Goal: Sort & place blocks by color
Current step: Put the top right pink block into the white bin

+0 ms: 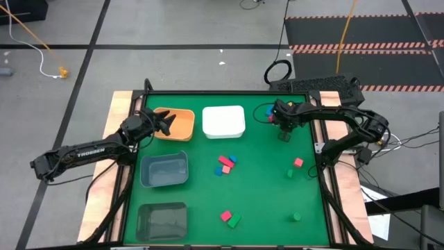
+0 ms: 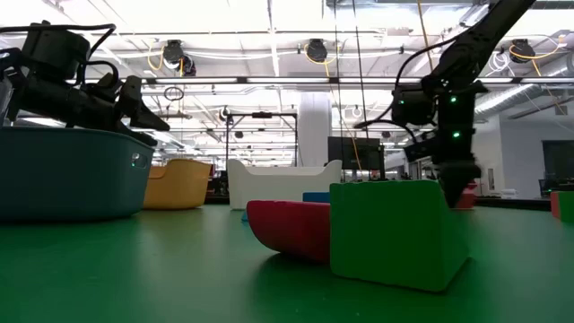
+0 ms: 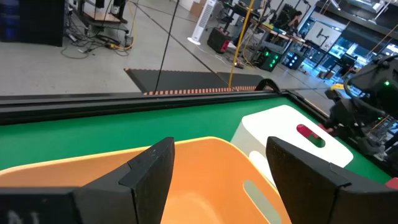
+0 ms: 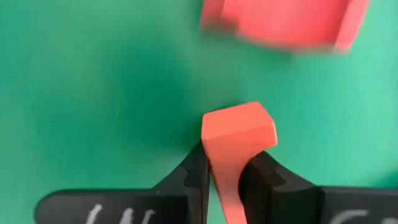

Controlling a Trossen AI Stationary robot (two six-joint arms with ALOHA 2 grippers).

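Sorting looks barely begun: the right gripper [image 4: 225, 171] has its fingers clamped on a red block [image 4: 239, 134], the left gripper [image 3: 217, 168] hangs wide-fingered over the orange bin [image 3: 205, 180], and most blocks [image 1: 226, 164] lie loose on the worktop [image 1: 263, 187].

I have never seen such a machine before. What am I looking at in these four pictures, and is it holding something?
This is a robot with two dark arms at a green table. One picture looks straight down, one looks level across the table, and two come from cameras on the wrists. On the table stand an orange bin, a white bin and two grey bins, with small coloured blocks scattered about. The left gripper is open and empty, above the orange bin. The right gripper, near the table's far right corner, is shut on a red block and holds it above the green surface.
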